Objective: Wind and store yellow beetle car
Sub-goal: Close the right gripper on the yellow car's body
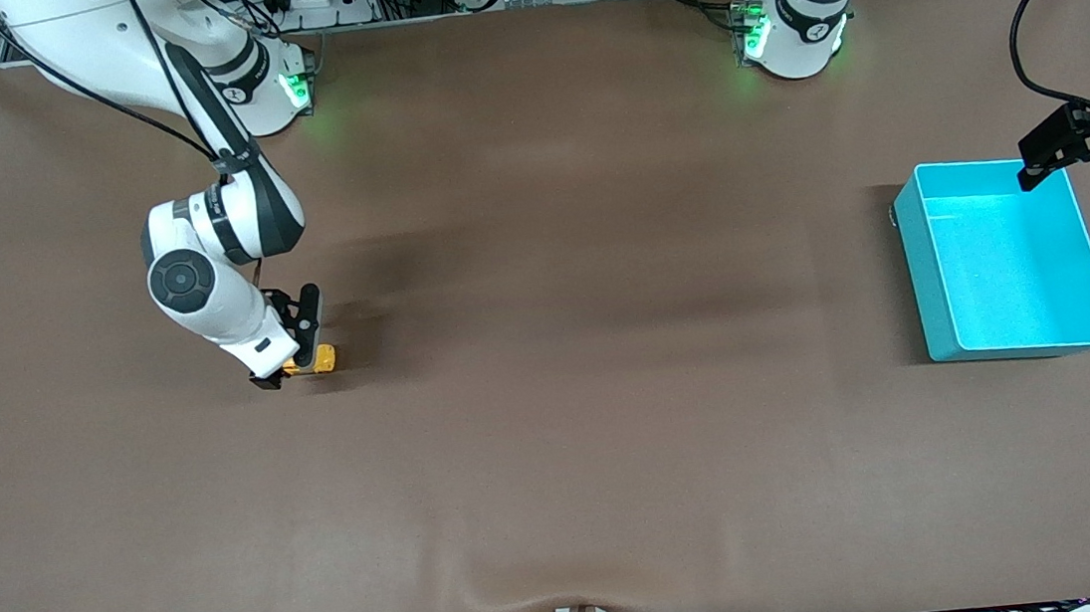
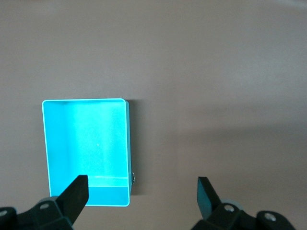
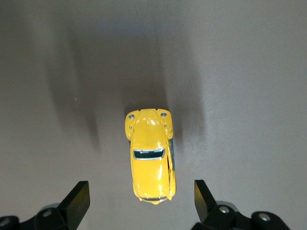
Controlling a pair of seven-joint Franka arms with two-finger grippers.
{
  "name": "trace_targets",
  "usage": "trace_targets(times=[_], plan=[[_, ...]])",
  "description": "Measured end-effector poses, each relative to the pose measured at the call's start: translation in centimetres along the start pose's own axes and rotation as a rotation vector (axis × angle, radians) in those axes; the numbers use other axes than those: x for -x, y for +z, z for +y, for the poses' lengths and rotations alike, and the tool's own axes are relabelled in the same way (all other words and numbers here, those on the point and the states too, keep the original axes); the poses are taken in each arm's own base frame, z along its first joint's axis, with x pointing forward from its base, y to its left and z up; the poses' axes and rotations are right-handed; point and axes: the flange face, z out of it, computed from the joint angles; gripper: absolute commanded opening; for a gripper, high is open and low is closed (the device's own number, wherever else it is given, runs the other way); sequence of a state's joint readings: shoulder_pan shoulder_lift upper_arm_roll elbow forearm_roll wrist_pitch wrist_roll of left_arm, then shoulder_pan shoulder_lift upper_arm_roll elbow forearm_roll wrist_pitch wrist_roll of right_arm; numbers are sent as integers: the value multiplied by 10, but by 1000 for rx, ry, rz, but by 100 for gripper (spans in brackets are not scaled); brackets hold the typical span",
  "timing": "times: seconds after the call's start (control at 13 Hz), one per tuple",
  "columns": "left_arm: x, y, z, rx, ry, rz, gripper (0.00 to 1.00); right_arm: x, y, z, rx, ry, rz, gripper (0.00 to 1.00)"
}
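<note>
right gripper (image 3: 139, 201) open, nearing yellow beetle car (image 3: 149, 155) | car light, rigid, slick; pinch its sides at 3 and 9 o'clock | left gripper (image 2: 141, 191) open, waiting over turquoise bin (image 2: 86, 143)

No readable text, labels, brands or numbers anywhere.
</note>
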State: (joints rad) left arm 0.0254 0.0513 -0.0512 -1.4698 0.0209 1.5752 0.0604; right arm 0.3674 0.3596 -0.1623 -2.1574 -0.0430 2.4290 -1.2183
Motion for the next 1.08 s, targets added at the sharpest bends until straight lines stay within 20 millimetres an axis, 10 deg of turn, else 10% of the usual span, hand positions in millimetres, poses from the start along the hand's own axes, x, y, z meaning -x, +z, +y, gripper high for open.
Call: trace_targets(times=[1.08], plan=[[3, 2, 0, 2, 0, -24, 100, -10, 25, 2, 14, -9, 7, 41]])
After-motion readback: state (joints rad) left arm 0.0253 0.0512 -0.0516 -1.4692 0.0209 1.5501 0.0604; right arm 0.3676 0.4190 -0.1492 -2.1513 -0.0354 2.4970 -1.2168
